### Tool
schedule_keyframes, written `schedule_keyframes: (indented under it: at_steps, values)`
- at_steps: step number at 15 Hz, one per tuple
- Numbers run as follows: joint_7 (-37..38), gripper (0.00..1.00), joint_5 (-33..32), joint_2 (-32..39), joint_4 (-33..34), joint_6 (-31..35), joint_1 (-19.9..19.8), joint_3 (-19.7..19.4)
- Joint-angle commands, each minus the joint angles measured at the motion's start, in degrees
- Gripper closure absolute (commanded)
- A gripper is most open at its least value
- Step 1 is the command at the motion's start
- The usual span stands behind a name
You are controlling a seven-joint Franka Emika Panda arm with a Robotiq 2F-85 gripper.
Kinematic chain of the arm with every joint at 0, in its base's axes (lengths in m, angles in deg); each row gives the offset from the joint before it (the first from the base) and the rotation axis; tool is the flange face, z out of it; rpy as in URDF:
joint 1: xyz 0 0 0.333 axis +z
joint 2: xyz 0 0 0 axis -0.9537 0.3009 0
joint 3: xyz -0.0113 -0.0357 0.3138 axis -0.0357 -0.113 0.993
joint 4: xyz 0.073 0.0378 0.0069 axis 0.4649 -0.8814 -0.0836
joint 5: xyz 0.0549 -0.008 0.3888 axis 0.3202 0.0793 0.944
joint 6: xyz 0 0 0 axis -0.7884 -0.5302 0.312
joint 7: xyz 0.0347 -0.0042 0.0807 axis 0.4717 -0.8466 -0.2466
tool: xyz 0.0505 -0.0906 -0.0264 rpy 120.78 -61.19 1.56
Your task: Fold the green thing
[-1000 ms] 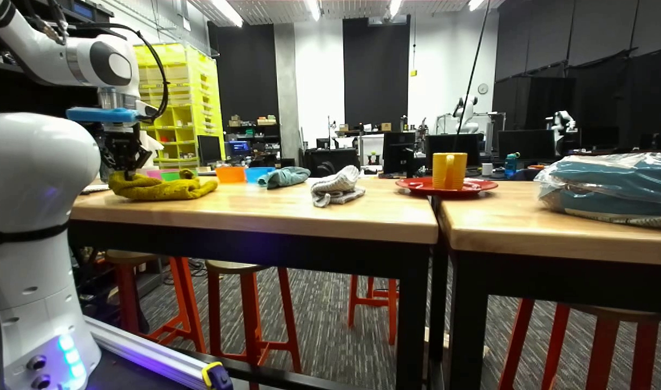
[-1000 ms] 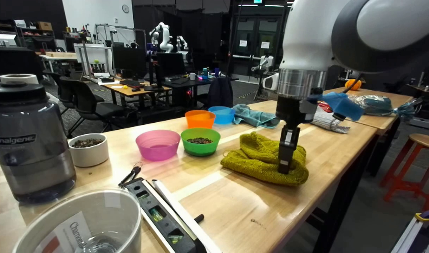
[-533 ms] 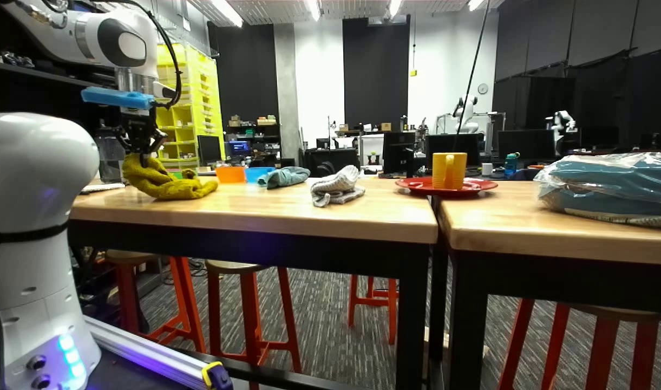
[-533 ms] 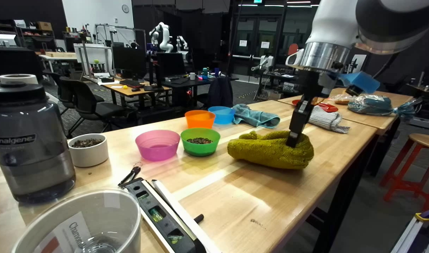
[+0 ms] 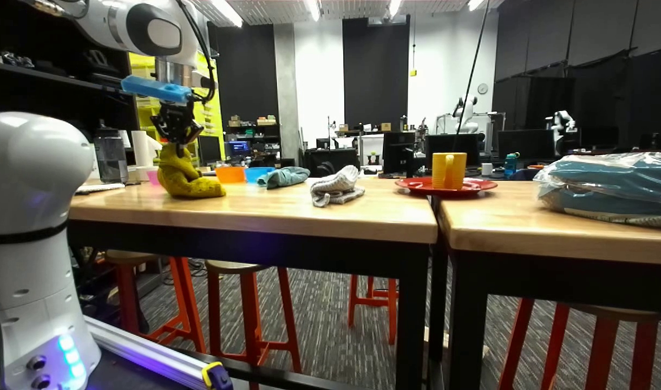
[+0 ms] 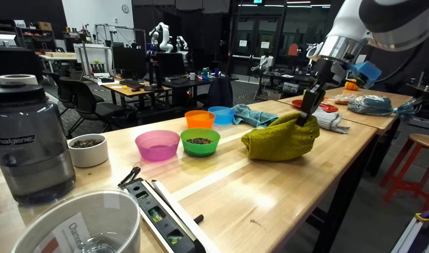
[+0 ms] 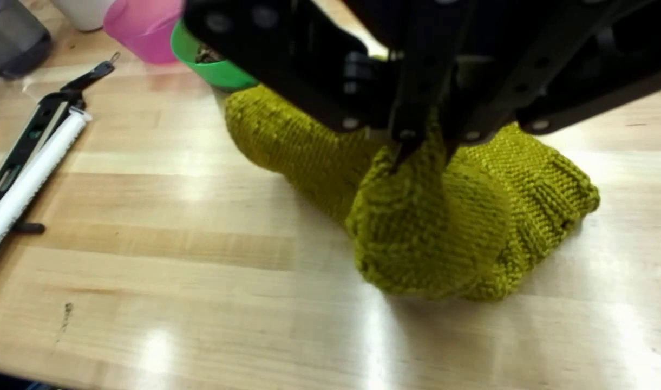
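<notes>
Apparently mid-fold | jaws clamped on the peak of the soft yellow-green knitted cloth (image 6: 279,142) | its lower part rests on the pale wooden tabletop (image 6: 235,207), near the round green plastic bowl (image 6: 200,150) | next, likely: carry the peak over, lower it, let go

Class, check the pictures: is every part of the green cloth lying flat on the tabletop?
No: in an exterior view, the gripper pinches part of the green cloth and holds it above the tabletop.
</notes>
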Motion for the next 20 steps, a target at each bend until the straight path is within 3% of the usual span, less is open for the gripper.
schedule_keyframes:
  at_steps: [1,4,8,18,19,20]
  values:
    - [-3.77,0.98,0.48,3.84,2.48,0.09,-2.24,-3.01]
    - [-5.92,0.98,1.04,7.0,3.96,-0.22,-2.83,-4.82]
    - [-6.61,0.98,0.89,11.62,6.17,0.65,-2.93,-4.38]
    - [0.01,0.98,-6.32,21.48,12.51,6.3,-6.16,1.49]
    - [1.37,0.67,-7.91,22.36,12.91,6.79,-6.71,2.17]
    - [2.58,0.65,-9.48,22.99,13.2,7.15,-7.2,2.72]
